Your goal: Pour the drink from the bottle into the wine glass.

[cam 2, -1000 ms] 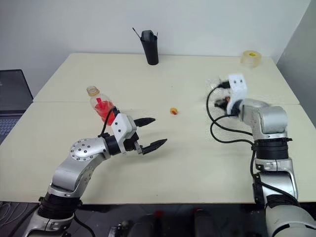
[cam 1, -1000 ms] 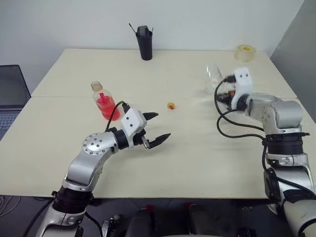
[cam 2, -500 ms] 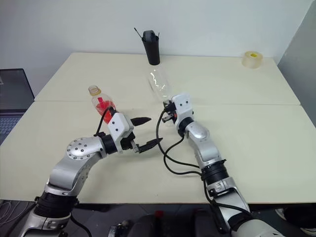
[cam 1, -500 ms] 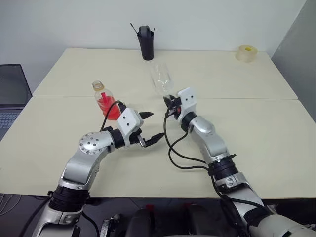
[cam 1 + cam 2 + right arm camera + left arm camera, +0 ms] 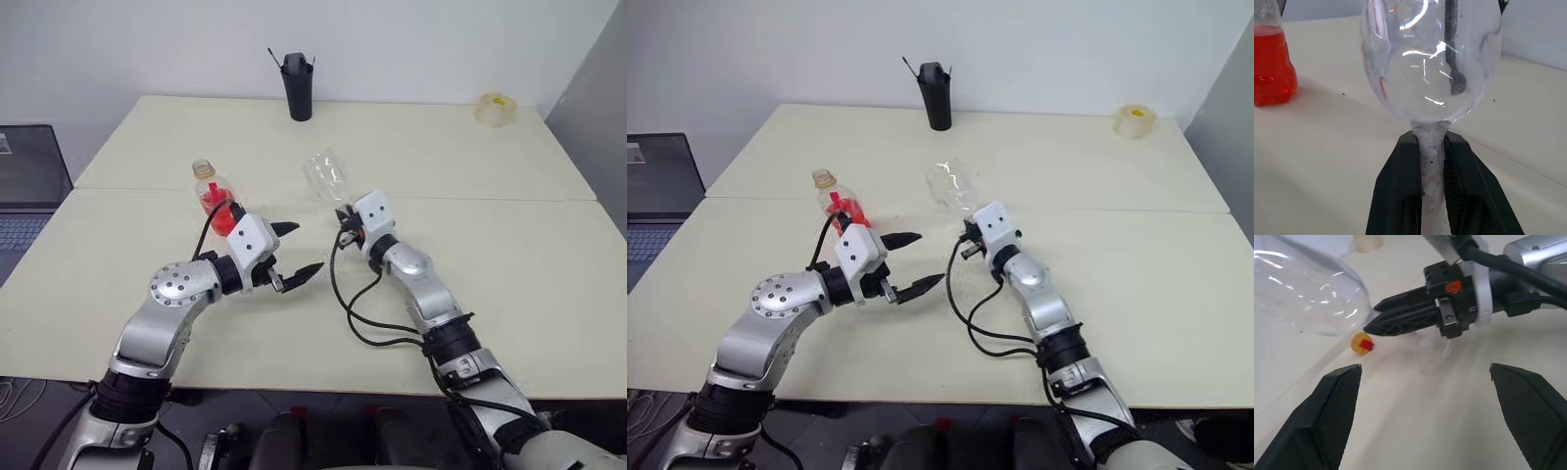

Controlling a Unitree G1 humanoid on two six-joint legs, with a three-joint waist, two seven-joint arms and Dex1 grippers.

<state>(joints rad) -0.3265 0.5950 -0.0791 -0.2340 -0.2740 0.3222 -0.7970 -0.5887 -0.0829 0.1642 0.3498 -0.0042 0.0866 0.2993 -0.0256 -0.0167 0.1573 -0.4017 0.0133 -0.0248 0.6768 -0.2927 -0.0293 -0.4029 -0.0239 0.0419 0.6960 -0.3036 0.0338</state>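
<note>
The bottle point(image 5: 211, 189) stands upright on the table, left of centre, its lower body holding the red drink point(image 5: 1271, 68). My left gripper point(image 5: 304, 248) hangs open and empty just in front and to the right of it. The wine glass point(image 5: 326, 174) is empty and leans away from me. My right gripper point(image 5: 1431, 142) is shut on its stem, right below the bowl. In the left wrist view the right gripper point(image 5: 1374, 322) crosses ahead of the left gripper's open fingers point(image 5: 1332, 401), with the glass bowl point(image 5: 1308, 289) beside it.
A small yellow cap point(image 5: 1361, 342) lies on the table under the glass. A tall black cup point(image 5: 299, 83) stands at the back centre. A tape roll point(image 5: 495, 108) sits at the back right. A laptop point(image 5: 29, 176) is off the table's left edge.
My right arm has swung the wine glass from the right side of the table to the centre and lowered it close to the left gripper. The left gripper stayed open in place.
</note>
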